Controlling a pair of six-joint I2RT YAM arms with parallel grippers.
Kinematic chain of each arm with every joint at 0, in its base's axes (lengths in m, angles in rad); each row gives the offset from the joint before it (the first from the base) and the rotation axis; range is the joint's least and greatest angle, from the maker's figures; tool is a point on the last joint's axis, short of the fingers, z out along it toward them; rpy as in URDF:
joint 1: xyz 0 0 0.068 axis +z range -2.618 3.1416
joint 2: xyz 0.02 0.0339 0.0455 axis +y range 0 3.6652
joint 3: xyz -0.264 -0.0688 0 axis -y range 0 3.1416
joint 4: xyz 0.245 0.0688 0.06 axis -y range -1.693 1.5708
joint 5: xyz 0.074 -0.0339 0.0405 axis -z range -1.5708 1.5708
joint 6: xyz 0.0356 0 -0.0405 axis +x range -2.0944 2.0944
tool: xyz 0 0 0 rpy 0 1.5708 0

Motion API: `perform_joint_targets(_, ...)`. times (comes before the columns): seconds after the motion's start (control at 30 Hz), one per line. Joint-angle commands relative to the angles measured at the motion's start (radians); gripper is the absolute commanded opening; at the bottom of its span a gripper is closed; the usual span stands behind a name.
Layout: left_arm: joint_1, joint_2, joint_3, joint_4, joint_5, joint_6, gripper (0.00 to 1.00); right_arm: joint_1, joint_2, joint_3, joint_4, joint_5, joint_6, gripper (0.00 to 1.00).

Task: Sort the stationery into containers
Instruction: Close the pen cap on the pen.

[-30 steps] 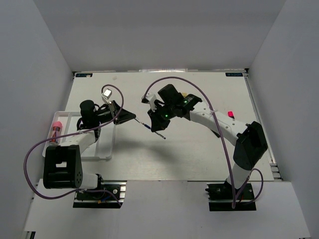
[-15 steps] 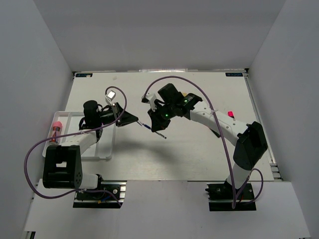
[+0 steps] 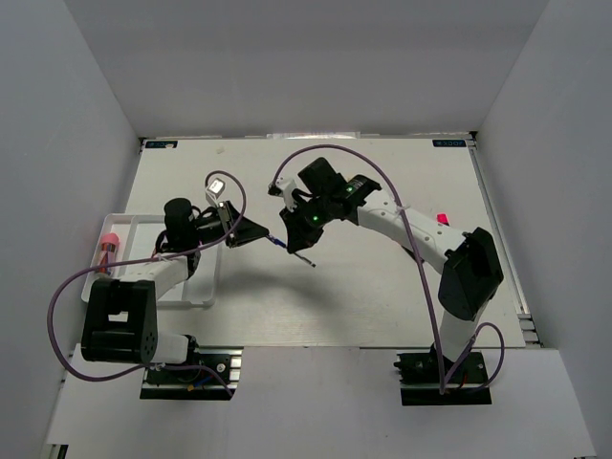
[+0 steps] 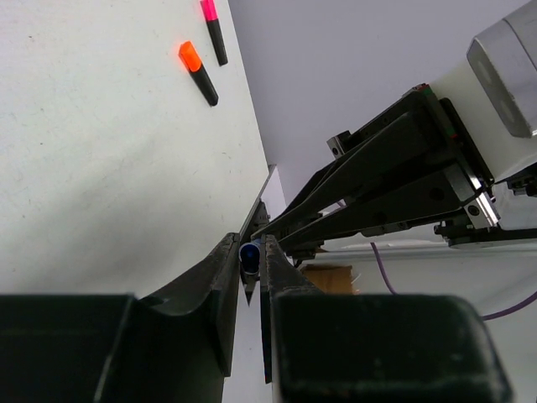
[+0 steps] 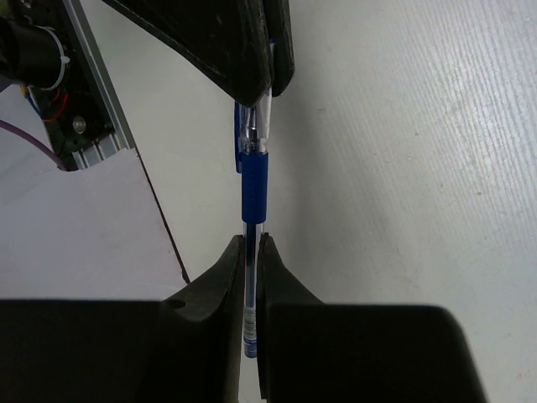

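My left pincer (image 4: 249, 252) and right pincer (image 5: 250, 252) both clamp 1 blue pen (image 5: 253, 180), nose to nose. Orange-capped highlighter (image 4: 198, 72) and pink-capped highlighter (image 4: 213, 29) lie well apart from us; white tray (image 3: 182, 302) off to my left.

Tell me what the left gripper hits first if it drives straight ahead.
The right gripper, probably: it faces the left gripper, both shut on one blue pen. Depth is unclear.

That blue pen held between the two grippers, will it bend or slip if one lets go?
Probably stiff: the blue pen runs straight between the left gripper and right gripper, no sag. Its smooth clear barrel could slip in a narrow pinch. Round, so likely to roll.
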Motion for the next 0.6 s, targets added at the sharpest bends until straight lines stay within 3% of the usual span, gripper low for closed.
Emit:
perform_joint_targets(0.0, -0.026, -0.036, -0.039, 0.050, -0.002, -0.028, 0.00, -0.003, 0.004, 0.072, 0.057, -0.039, 0.026, 0.00)
perform_joint_targets(0.23, -0.060, -0.027, -0.035, -0.039, -0.008, 0.036, 0.00, -0.006, 0.035, 0.126, 0.046, -0.066, 0.032, 0.00)
perform_joint_targets(0.57, -0.103, 0.010, -0.073, 0.013, -0.035, -0.018, 0.00, -0.004, 0.093, 0.162, 0.046, -0.093, 0.054, 0.00)
